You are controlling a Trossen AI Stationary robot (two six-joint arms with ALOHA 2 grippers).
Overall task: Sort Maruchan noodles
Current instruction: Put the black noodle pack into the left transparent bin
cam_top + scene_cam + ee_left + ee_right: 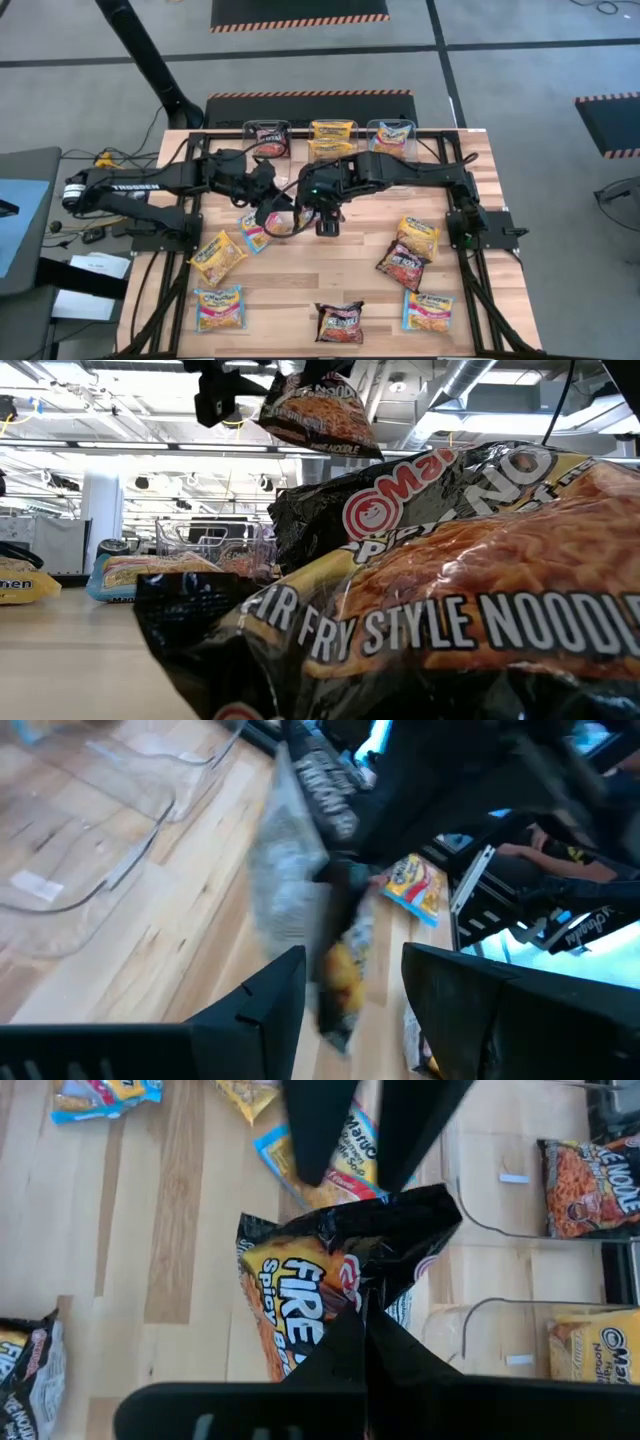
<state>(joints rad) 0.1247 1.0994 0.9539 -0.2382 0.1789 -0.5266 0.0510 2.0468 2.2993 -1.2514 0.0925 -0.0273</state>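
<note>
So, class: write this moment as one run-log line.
right gripper: shut on dark Fire Spicy packet, lifted above table | left gripper: open, beside it | three clear tubs: one flavour each

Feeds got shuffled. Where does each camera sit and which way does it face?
High: above the table, straight down; both arms show.
Low: at tabletop height, looking across; dark packet hangs overhead.
Left wrist: past the open left gripper, onto the table.
Right wrist: down past the right gripper, shut on that packet.
Shared: that packet, low and right wrist.
</note>
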